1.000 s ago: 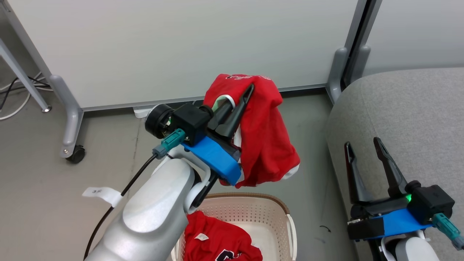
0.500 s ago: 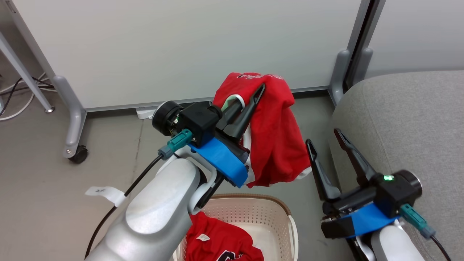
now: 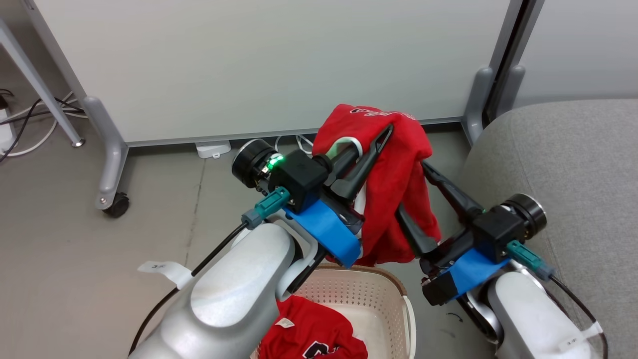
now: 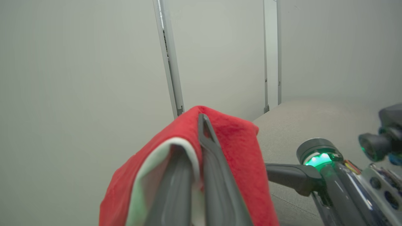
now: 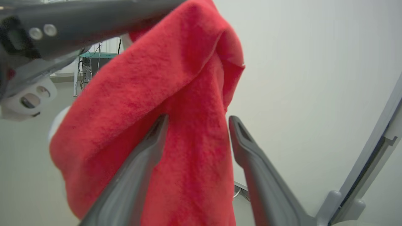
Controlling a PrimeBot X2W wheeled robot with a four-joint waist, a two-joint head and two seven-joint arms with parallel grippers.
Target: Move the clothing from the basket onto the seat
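**Transfer of the first garment, head view.** Within the last second the right gripper [image 3: 411,188] has left its place over the near left edge of the seat [image 3: 563,149]. It has swung left to the raised shirt [image 3: 398,144]. Its fingers are spread as wide as they go and straddle the hanging fold without closing on it. The right wrist view confirms this, with red cloth lying in the gap between them. The camera has drifted slightly too, so the small shift of wall and floor is no move of the things.

The left gripper [image 3: 374,142] keeps its jaws fully closed on a bunched fold beside the shirt's white trim.

**Pose.** The left forearm rises from the near left, fingers pointing far and right. It holds the shirt in the air above the far rim of the basket [image 3: 384,279], just left of the seat. The right forearm rises from the near right, with its wrist turned so the fingers point left and far.

**Reading.** The approach probably prepares a second hold or a handover towards the seat. No garment lies on the seat yet, and the second shirt [image 3: 309,334] remains in the basket.
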